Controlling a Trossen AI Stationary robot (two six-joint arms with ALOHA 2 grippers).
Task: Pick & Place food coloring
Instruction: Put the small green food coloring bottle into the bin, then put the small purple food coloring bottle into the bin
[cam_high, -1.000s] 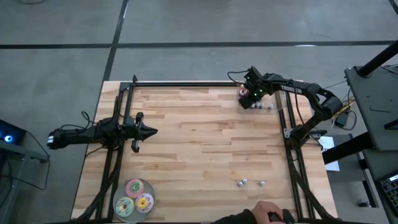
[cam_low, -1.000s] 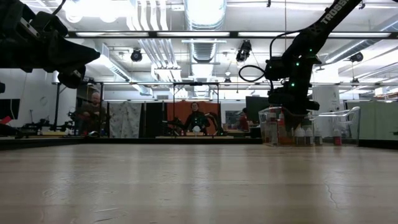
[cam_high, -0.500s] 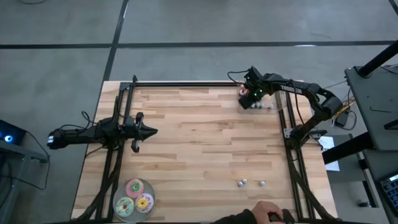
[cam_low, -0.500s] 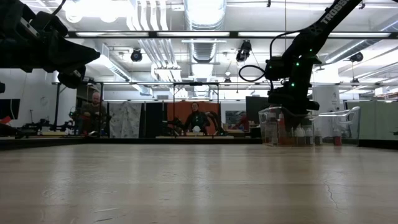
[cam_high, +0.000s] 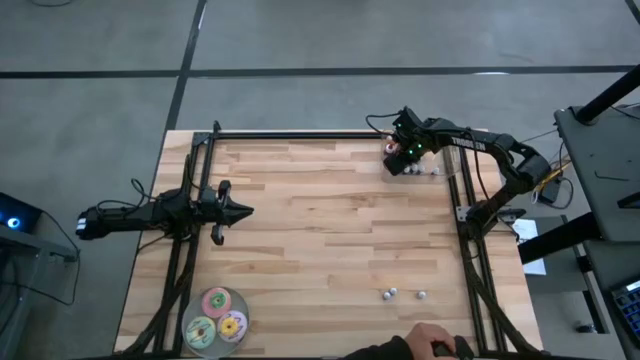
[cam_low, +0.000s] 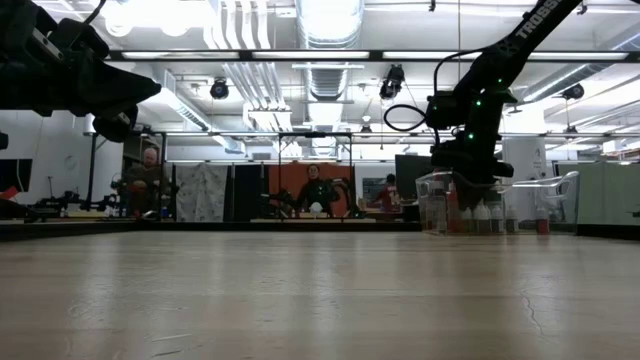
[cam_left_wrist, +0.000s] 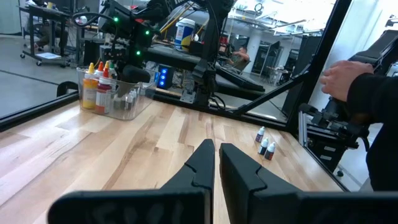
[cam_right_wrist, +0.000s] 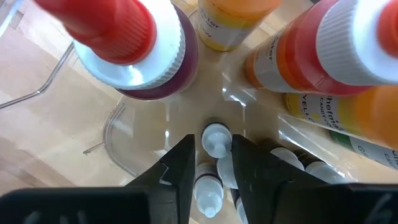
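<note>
The food coloring is a set of tiny white-capped bottles. Several stand in a clear bin (cam_high: 428, 166) at the table's far right, next to taller red- and orange-capped bottles (cam_left_wrist: 98, 84). Three more (cam_high: 390, 294) stand near the table's near edge. My right gripper (cam_high: 400, 160) reaches down into the bin (cam_low: 440, 205), slightly open over the tiny bottles (cam_right_wrist: 216, 139). My left gripper (cam_high: 240, 211) hovers shut above the table's left side, holding nothing. My right gripper holds nothing; one tiny food coloring bottle has its white cap (cam_right_wrist: 215, 133) between the two parted fingers (cam_right_wrist: 181, 163). It comes from above, pointing down into the bin. Other tiny bottles (cam_right_wrist: 209, 186) crowd just beside it; whether the one between the fingers stands on the bin floor cannot be seen.
Three flat round discs, pink, green and yellow (cam_high: 215, 318), lie at the near left corner. A person's hand (cam_high: 430, 342) rests at the near edge, by the three loose bottles (cam_left_wrist: 265, 144). Black frame rails (cam_high: 300, 134) run along the table's far, left and right sides.
</note>
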